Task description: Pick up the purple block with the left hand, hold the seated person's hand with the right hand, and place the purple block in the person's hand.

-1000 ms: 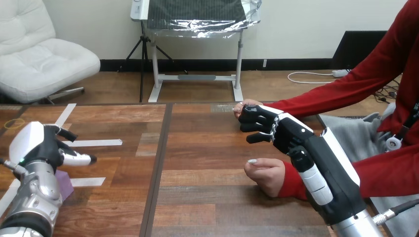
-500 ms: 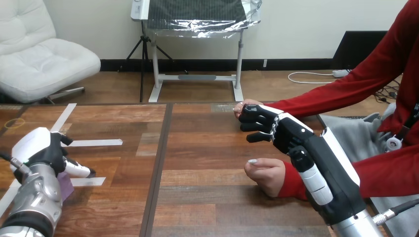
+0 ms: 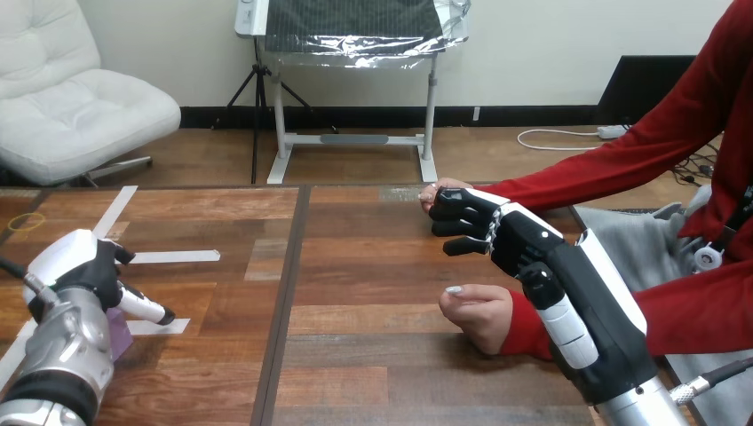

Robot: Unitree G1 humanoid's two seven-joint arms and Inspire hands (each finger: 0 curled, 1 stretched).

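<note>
Fingers (image 3: pixel 462 215) of right hand (image 3: pixel 526 241) held open above the table

Place: robotics laboratory test station. Evidence: brown wood-plank tabletop (image 3: pixel 373 346) marked with white tape strips (image 3: pixel 173 256) near its left edge; two silver-forearmed robot arms over it, ending in the black-and-white left hand (image 3: pixel 84 266) and right hand (image 3: pixel 519 240); a person (image 3: pixel 622 169) seated at its right edge.
</note>
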